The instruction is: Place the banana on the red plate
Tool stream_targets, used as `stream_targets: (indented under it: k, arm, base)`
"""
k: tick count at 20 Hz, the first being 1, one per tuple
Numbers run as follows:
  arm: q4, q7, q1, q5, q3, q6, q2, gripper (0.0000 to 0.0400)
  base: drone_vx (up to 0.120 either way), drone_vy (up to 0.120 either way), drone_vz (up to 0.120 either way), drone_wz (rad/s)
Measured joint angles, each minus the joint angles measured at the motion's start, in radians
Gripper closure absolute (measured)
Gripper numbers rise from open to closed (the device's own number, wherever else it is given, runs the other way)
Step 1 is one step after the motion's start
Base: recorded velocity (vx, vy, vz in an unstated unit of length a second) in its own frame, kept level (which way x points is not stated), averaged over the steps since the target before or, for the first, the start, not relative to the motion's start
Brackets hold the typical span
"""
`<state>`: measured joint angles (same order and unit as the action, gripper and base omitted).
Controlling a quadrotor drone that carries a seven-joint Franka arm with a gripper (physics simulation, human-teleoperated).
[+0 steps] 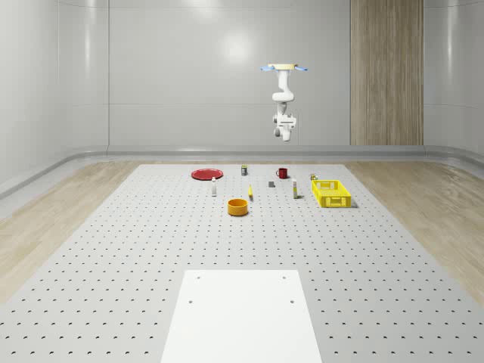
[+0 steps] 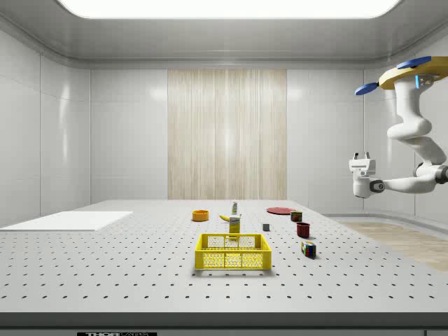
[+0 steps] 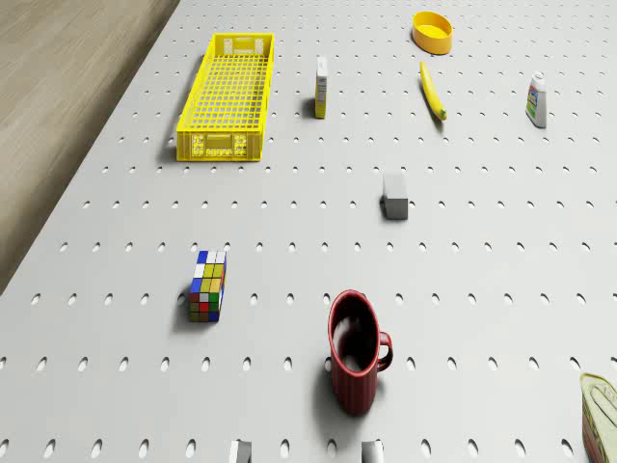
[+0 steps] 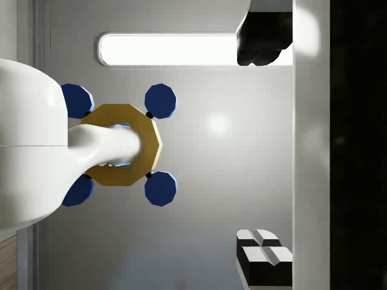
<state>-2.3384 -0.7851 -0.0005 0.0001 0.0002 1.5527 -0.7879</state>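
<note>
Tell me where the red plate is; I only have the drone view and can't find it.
Observer: The red plate lies near the far edge of the table, to the whole-scene view's left of the banana.
Operator: How high is the drone?
Observer: The drone hovers high above the table.
Operator: And the gripper?
Observer: The gripper is up in the air, far above everything on the table, open and holding nothing.

Clutter lying on the perforated grey desk [image 3: 501, 289]

A yellow mesh crate [image 3: 228, 96], a small grey block [image 3: 394, 194], a colourful puzzle cube [image 3: 207, 285] and a dark red ribbed mug [image 3: 355, 352] are sitting apart; an orange bowl [image 3: 432, 31] is resting farther off.
</note>
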Motion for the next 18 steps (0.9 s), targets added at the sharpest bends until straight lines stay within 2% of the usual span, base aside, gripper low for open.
stream_targets:
  k: [4, 9, 13, 18]
  arm:
    - [0.085, 0.001, -0.002, 0.001, 0.001, -0.069, 0.013, 0.0000]
    - [0.189, 0.002, -0.004, 0.001, 0.002, -0.135, 0.047, 0.0000]
    - [0.248, 0.002, -0.005, 0.002, 0.003, -0.168, 0.069, 0.0000]
    - [0.283, 0.003, -0.006, 0.002, 0.003, -0.187, 0.082, 0.0000]
  base:
    - [0.000, 0.000, 0.000, 0.000]
    - [0.000, -0.008, 0.000, 0.000]
    - [0.000, -0.120, 0.000, 0.000]
    - [0.000, -0.120, 0.000, 0.000]
